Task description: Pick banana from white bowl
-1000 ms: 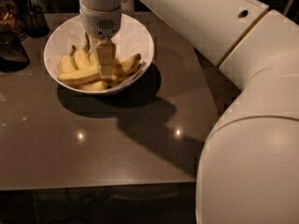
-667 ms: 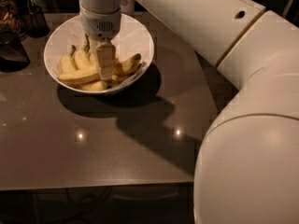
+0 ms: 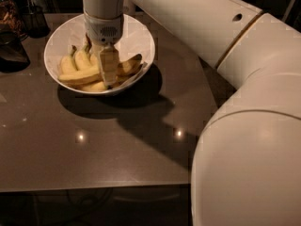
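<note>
The white bowl [image 3: 136,41] stands at the far left of the grey table and holds a bunch of yellow bananas [image 3: 77,76]. My gripper [image 3: 106,75] reaches straight down into the bowl from above and sits in the middle of the bunch, touching the bananas. The arm's white wrist [image 3: 102,13] hides the back part of the bowl and some of the bunch. The bananas rest on the bowl's bottom, with one dark tip pointing to the right rim.
Dark glass containers [image 3: 14,27] stand at the far left edge beside the bowl. My large white arm [image 3: 244,126] fills the right side and hangs over the table's right edge. The table's front edge [image 3: 94,188] runs across below.
</note>
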`<state>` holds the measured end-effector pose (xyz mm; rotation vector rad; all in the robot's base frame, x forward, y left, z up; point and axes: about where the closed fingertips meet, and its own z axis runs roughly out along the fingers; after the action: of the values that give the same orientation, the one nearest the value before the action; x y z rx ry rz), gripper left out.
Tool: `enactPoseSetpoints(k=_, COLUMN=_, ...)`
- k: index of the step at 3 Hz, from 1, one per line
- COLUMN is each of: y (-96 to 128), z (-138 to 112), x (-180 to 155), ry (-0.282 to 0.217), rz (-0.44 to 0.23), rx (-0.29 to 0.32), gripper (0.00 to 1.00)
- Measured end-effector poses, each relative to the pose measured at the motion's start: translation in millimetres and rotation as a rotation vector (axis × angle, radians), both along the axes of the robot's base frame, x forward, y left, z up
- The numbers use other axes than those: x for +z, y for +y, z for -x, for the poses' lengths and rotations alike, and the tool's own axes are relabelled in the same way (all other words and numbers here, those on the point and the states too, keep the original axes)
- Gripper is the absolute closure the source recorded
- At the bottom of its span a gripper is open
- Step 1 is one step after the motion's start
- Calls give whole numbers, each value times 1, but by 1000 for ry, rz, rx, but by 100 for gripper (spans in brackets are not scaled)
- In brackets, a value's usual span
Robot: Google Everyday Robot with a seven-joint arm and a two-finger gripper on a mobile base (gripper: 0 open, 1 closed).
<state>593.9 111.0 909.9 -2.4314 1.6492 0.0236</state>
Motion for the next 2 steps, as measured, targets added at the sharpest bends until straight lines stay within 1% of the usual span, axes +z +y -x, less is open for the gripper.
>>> enactPoseSetpoints(k=1, y=-3, z=-1, x=-7, ry=16, rz=3, rx=-4, gripper=37)
enactPoseSetpoints(k=2, y=-3, z=-1, x=-8, ry=16, rz=6, rx=-5, gripper=55)
